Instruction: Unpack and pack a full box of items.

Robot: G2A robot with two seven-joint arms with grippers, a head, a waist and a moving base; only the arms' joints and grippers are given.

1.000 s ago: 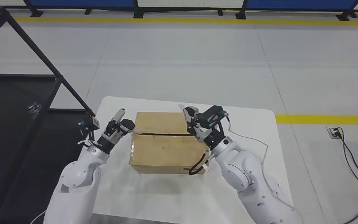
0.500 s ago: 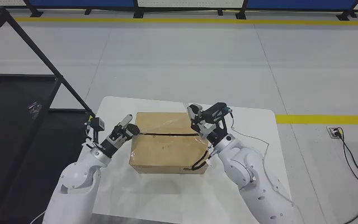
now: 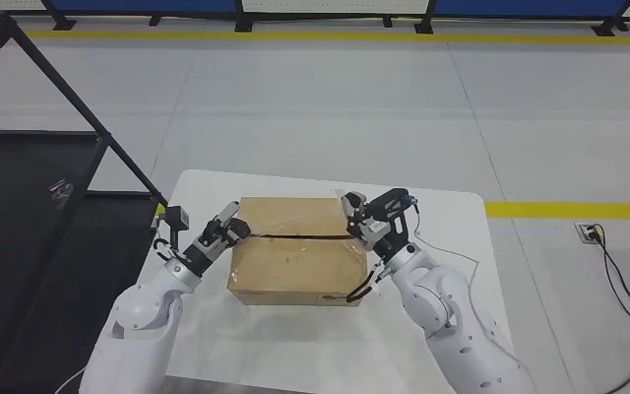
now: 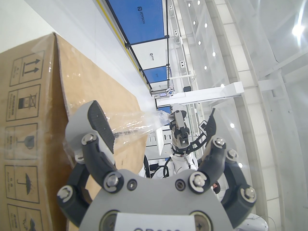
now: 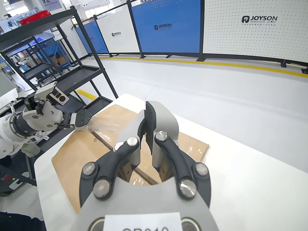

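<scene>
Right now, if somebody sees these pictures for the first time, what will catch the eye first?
A brown cardboard box sits in the middle of the white table, its top seam an open dark gap with clear tape lifted above it. The left gripper, open, is at one end of that seam, where the tape is crumpled loose. The right gripper, shut, is at the opposite end.

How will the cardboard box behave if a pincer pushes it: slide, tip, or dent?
The cardboard box is low and wide, so it probably slides on the table rather than tips. Its clear tape looks glossy, so contact there may slip.
</scene>
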